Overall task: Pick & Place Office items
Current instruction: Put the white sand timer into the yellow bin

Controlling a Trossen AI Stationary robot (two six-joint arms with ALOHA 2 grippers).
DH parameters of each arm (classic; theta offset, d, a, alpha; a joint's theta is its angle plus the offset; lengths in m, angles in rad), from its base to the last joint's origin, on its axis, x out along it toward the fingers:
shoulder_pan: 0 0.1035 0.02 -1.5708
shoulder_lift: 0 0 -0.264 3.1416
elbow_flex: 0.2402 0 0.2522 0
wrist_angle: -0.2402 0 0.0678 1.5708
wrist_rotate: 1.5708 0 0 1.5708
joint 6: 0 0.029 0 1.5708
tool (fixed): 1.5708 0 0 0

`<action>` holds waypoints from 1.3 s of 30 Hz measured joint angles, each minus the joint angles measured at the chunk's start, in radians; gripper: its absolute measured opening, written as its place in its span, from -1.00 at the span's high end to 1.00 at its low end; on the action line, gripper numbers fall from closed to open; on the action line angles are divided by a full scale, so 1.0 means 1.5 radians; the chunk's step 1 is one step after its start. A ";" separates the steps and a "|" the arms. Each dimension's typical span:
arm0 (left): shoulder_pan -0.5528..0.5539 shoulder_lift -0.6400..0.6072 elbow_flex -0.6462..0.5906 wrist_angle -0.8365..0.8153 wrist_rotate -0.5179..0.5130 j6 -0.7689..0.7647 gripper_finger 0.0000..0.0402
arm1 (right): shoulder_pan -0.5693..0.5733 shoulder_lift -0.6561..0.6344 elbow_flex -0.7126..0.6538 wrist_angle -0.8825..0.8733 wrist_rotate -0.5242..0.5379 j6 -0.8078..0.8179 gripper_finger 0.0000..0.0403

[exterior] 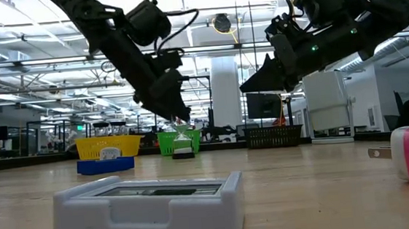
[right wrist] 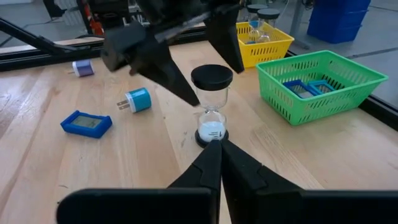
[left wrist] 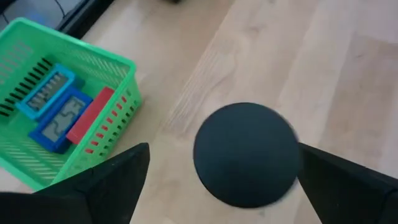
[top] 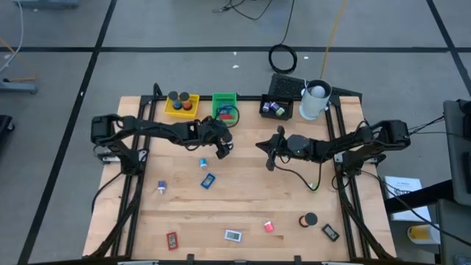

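While the left pincer (top: pixel 221 149) hovers with its fingers spread apart, one on either side of an hourglass (right wrist: pixel 212 106), the timer stands upright on the wooden table (top: pixel 243 199) just in front of the green tray (top: pixel 225 105); from the left wrist view only its round black top cap (left wrist: pixel 246 155) shows between the two dark fingers (left wrist: pixel 112 180), and whether they touch it cannot be told. The hourglass has black end caps and white sand gathered in its lower bulb. Inside the green tray lie two blue flat pieces (left wrist: pixel 53 106) and a red one (left wrist: pixel 90 115). The yellow tray (top: pixel 182 105) beside it holds two more hourglasses with dark caps. The right pincer (top: pixel 271 156) hangs above the table near its middle, fingers pressed together and holding nothing, aimed toward the hourglass. Scattered on the table are a blue plug adapter (right wrist: pixel 137 99), a blue flat piece (right wrist: pixel 87 123), a small purple bit (right wrist: pixel 82 68), a red flat piece (top: pixel 171 240), a white-framed flat piece (top: pixel 233 235), a pink bit (top: pixel 269 226) and another hourglass.
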 joint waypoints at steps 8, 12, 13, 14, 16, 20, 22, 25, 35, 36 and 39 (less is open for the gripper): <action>-0.001 0.025 0.000 0.032 0.005 0.017 -0.60 | 0.000 0.000 0.000 0.000 0.001 -0.001 0.99; 0.001 0.025 0.000 0.033 -0.009 0.016 -0.23 | 0.000 0.000 0.000 0.000 0.001 -0.002 1.00; 0.002 0.025 0.000 0.033 -0.010 0.018 -0.13 | 0.000 0.000 0.000 0.000 0.001 -0.003 1.00; 0.004 0.021 0.000 0.029 -0.015 0.020 -0.05 | 0.000 0.000 0.000 0.000 0.001 -0.003 1.00; 0.010 0.002 -0.001 0.000 -0.045 0.022 -0.02 | 0.000 0.000 0.000 0.000 0.001 -0.003 0.99; 0.035 -0.090 -0.001 -0.071 -0.071 0.019 -0.02 | 0.000 0.000 0.000 -0.004 0.001 -0.003 1.00; 0.051 -0.150 -0.001 -0.116 -0.080 0.008 -0.02 | 0.000 0.000 0.000 -0.005 0.001 -0.006 0.99; 0.073 -0.237 -0.001 -0.172 -0.116 -0.010 -0.02 | 0.000 0.000 0.000 -0.005 0.001 -0.008 0.99; 0.212 -0.358 -0.100 -0.211 -0.186 -0.047 -0.02 | 0.000 0.000 0.000 -0.005 0.001 -0.008 1.00; 0.234 -0.358 -0.118 -0.192 -0.181 -0.046 -0.02 | 0.000 0.000 0.000 -0.005 0.001 -0.008 0.99; 0.307 -0.355 -0.170 -0.102 -0.121 -0.035 -0.02 | 0.000 0.000 0.000 -0.005 0.001 -0.008 1.00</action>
